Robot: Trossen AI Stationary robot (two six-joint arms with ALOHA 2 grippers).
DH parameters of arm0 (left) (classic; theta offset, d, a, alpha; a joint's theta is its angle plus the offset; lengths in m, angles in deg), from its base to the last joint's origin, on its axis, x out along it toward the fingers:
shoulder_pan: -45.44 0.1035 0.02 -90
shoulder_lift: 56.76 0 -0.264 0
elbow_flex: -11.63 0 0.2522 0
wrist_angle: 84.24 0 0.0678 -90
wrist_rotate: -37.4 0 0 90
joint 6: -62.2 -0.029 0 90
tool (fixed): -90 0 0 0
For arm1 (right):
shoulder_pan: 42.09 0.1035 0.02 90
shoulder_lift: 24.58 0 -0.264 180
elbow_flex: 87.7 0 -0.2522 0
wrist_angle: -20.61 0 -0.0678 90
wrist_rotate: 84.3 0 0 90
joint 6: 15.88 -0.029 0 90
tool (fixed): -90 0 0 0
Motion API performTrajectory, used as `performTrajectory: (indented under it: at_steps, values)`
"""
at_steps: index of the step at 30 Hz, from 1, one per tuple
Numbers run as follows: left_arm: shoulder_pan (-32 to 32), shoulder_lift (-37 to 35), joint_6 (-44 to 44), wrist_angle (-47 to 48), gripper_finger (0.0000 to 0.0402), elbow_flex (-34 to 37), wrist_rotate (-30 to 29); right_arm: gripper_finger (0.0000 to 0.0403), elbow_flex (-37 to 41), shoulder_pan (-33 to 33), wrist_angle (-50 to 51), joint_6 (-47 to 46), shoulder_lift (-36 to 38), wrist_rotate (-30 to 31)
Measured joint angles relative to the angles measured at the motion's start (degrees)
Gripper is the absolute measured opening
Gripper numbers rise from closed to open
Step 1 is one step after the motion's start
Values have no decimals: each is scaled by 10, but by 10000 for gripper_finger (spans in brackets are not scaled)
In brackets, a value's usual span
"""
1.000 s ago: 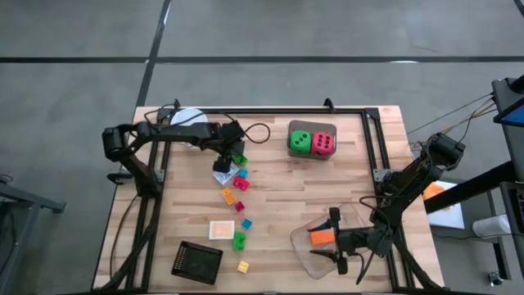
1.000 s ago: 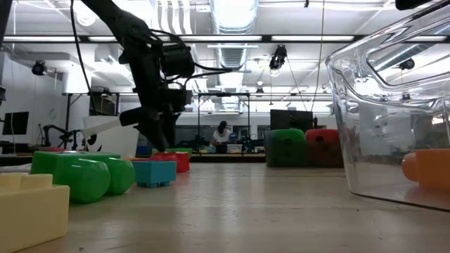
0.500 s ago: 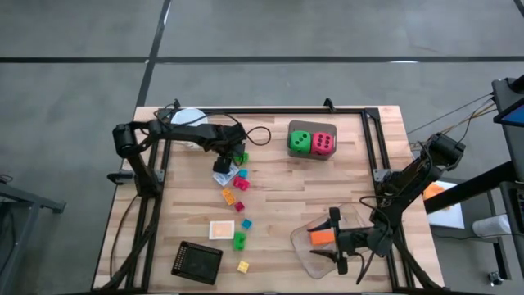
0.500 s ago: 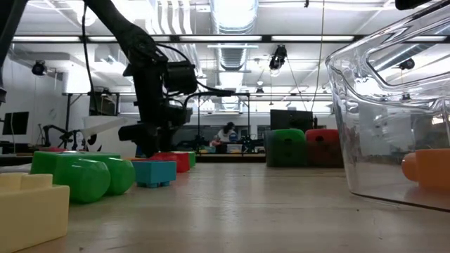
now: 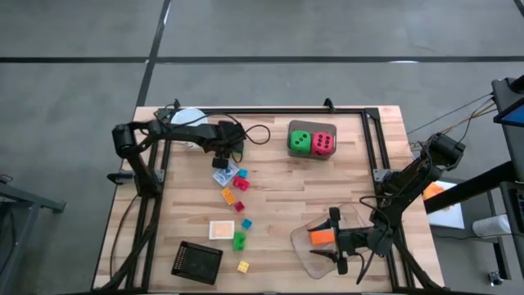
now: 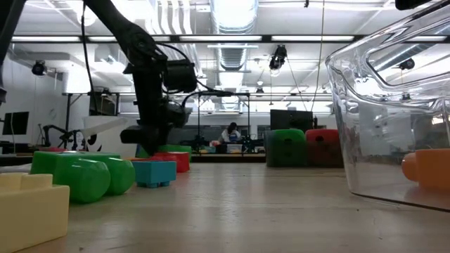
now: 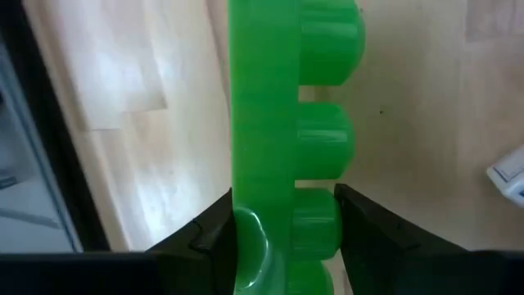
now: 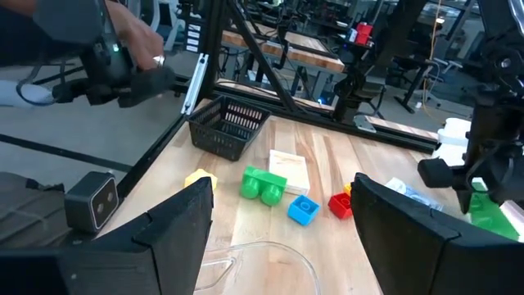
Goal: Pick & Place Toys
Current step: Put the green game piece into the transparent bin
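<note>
My left gripper [image 5: 229, 153] stands at the far left of the table, pointing down, shut on a long green brick [image 7: 282, 123]. In the low view the left gripper [image 6: 151, 137] is low over the wood, with the green brick [image 6: 171, 148] behind a red one [image 6: 172, 160]. More small bricks lie in a loose row: orange [image 5: 228, 196], red [image 5: 240, 206], blue [image 5: 246, 223], green [image 5: 239, 240] and yellow [image 5: 243, 266]. A green die [image 5: 300, 142] and a pink-red die [image 5: 323, 144] stand far right of centre. My right gripper [image 5: 336, 241] is open at the clear tray [image 5: 307, 254], which holds an orange wedge [image 5: 322, 237]. My left gripper pinches the green brick near one end. One finger is on its flat face [image 7: 239, 225], the other on its studded face [image 7: 326, 223]. The fingers come from above and lie across the brick. I cannot tell whether the brick rests on the wood or is just clear of it.
A white cup [image 5: 187, 118] stands by the left arm. A pale clear piece [image 5: 223, 175] lies just near of the left gripper. A white card [image 5: 221, 230] and a black basket [image 5: 196, 260] lie at the near left. A black rail frame [image 5: 372, 139] borders the table.
My left gripper has moved a little toward the table's far edge, away from the pale clear piece, and has come down low over the wood at the green brick. The right arm has kept still.
</note>
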Motion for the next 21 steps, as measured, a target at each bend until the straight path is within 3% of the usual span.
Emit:
performTrajectory:
  at_steps: [5, 8, 11, 16, 21]
  values:
    - [-1, -47, 24, -10, 161, 0, 9, 278, 7, -19, -20, 1, -6, 0]
    - [-4, -89, 52, -26, 161, 1, 50, 278, 26, -42, -95, 27, -26, -15]
    - [-15, -137, 79, -63, 161, 14, 90, 278, 51, -77, -213, 57, -57, -68]
    - [-60, -208, 125, -167, 161, 57, 118, 278, 81, -137, -381, 87, -101, -115]
    - [-128, -234, 187, -322, 161, 119, 93, 278, 88, -202, -422, 86, -104, -119]
